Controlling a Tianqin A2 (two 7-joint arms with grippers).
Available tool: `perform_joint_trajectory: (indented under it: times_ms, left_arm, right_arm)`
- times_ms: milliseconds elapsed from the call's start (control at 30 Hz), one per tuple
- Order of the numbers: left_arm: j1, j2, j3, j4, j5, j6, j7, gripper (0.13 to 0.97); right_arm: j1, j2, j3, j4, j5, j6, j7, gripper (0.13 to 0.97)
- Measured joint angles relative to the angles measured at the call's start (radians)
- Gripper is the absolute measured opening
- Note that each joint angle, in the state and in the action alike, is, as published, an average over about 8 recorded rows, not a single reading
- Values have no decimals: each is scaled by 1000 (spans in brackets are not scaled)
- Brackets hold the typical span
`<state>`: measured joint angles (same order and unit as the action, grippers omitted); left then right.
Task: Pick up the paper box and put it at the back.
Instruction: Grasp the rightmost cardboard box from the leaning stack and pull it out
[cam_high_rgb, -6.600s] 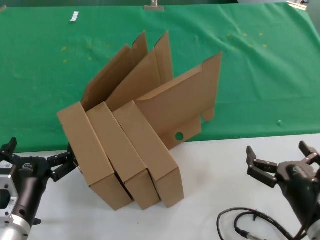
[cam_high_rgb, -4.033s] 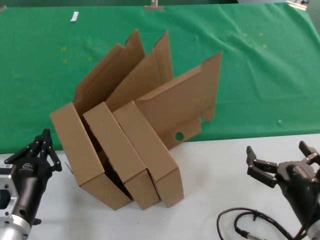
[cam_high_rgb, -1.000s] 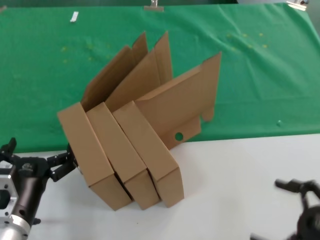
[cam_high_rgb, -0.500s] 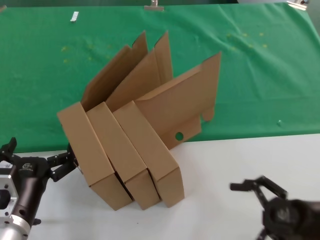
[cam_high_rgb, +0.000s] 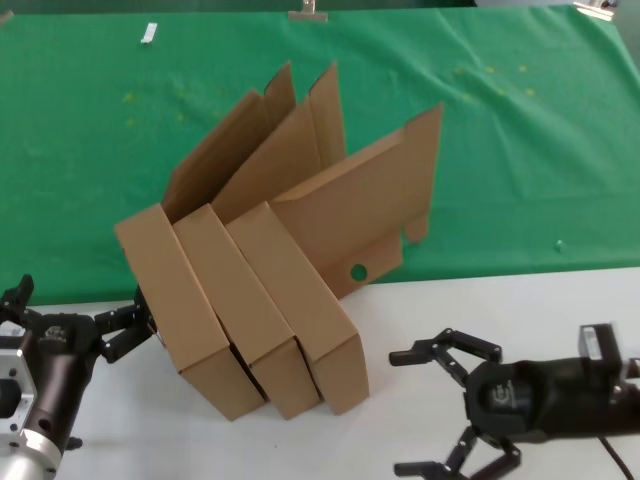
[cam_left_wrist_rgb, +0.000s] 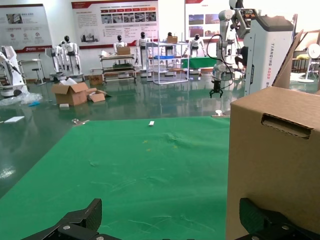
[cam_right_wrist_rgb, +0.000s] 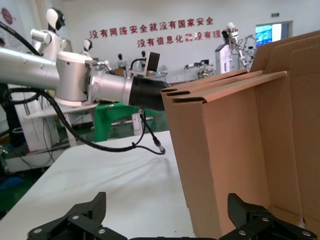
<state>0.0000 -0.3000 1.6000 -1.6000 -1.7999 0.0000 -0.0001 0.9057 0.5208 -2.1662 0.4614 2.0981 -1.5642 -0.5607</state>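
Three alike brown paper boxes lean together on edge, straddling the green cloth and the white tabletop: left box, middle box, right box with a small round hole in its raised flap. My left gripper is open at the lower left, one finger beside the left box, which fills one side of the left wrist view. My right gripper is open wide above the tabletop, pointing at the right box's end, a short way off; the right wrist view shows the boxes' ends close ahead.
A metal clip and a small white tag lie at the cloth's far edge. The left arm and a black cable show beyond the boxes in the right wrist view. The cloth spreads behind and right of the boxes.
My right arm has swung in from the lower right edge and now points left at the boxes, fingers spread. The left arm and the boxes have not moved in the last second.
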Motion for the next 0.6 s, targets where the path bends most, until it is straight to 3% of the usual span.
perform_joint_trajectory:
  times_ms: [167,467,600]
  left_arm:
    - [0,0,0,0,0,0,0,966]
    - [0,0,0,0,0,0,0,966]
    - [0,0,0,0,0,0,0,966]
  right_arm:
    - [82,-45,-99,-113,38,-4,-52,872]
    - [170,-113,-192,-259,80,-6,-116,729]
    - [186,-130,-207,-288,86,-6,-130,626]
